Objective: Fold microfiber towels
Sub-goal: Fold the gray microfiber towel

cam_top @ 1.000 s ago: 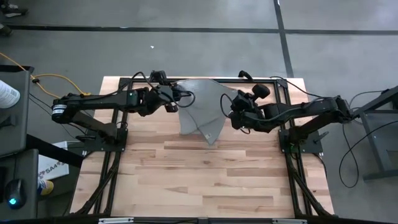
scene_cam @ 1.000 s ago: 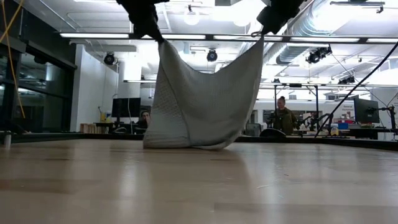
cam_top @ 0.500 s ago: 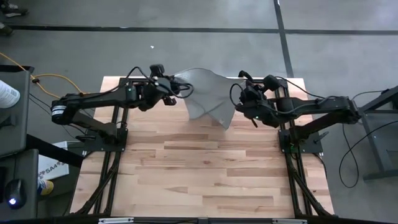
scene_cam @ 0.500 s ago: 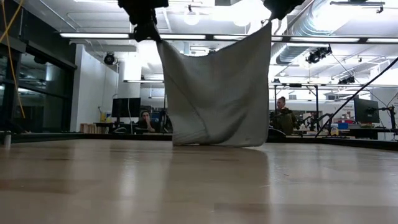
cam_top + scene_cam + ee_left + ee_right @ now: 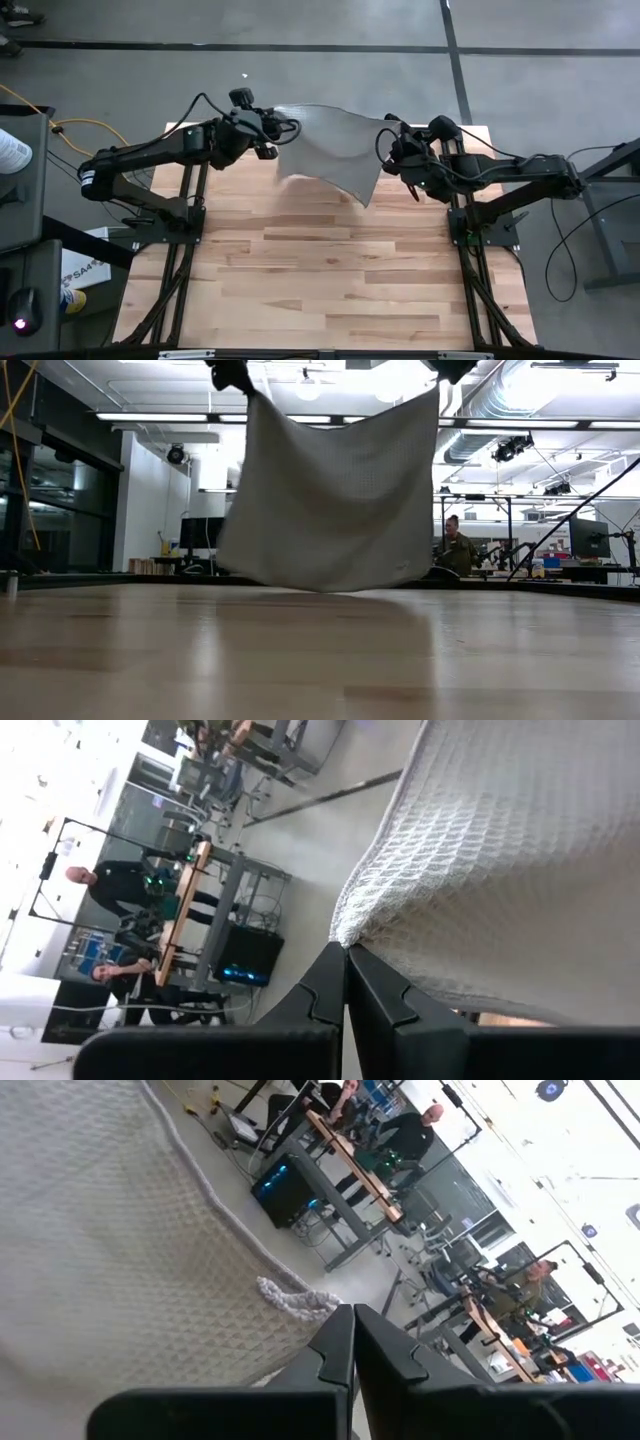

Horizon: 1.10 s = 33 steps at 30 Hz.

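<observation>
The light grey-blue ribbed towel [image 5: 330,145] hangs spread between my two grippers over the far part of the wooden table; in the low view the towel [image 5: 330,490] hangs as a flat sheet. My left gripper [image 5: 272,128] is shut on its upper left corner and my right gripper [image 5: 388,158] is shut on its upper right corner. Its lower edge [image 5: 320,582] hangs just above the tabletop; whether it touches, I cannot tell. My left gripper pinches the towel's top corner [image 5: 345,932] between its two fingers, at their free ends. The towel hangs below, spread toward the other gripper. My right gripper pinches the other top corner [image 5: 300,1302] between its two fingers, a small tuft of cloth sticking out beside them. The towel hangs below, its top edge [image 5: 340,415] drawn nearly straight.
The wooden tabletop [image 5: 330,270] lies bare on the near side of the towel. The arms' black frames [image 5: 185,250] stand along the left and right edges. People [image 5: 455,545] and desks show in the room beyond the table.
Both grippers have moved toward the table's far edge and apart from each other, staying shut. The towel, which drooped in folds with its lower end on the table, has spread out into a flat hanging sheet with its top edge drawn straight.
</observation>
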Available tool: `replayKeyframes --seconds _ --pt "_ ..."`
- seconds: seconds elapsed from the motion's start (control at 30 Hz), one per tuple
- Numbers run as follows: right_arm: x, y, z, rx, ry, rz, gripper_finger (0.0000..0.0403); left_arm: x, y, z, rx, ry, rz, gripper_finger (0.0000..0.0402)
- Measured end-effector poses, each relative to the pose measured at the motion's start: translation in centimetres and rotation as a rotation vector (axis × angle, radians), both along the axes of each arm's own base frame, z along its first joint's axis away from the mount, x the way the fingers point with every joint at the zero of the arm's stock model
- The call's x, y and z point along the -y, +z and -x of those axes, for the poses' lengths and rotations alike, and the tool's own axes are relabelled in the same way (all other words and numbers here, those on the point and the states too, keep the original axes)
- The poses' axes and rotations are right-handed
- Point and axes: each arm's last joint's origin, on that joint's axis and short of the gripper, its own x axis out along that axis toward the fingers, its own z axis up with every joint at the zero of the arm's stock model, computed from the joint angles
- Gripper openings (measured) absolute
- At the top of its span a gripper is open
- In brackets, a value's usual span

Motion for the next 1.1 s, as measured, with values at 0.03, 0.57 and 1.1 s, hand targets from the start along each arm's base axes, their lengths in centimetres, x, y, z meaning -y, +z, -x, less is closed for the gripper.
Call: replayKeyframes --seconds 0.03,0.57,1.1 --pt "0.0 0.0 0.0 0.000 -0.003 0.002 0.0002 0.0 0.0 0.1 -0.007 0.003 0.008 0.0000" --pt "1.7 0.3 0.4 -0.033 -0.054 0.006 0.0002 -0.1 -0.3 0.4 -0.040 0.015 0.024 0.0000" --pt "3.9 2.0 -0.5 0.025 0.025 0.009 0.0002 -2.3 -0.2 1.0 -0.036 0.067 0.031 0.0000"
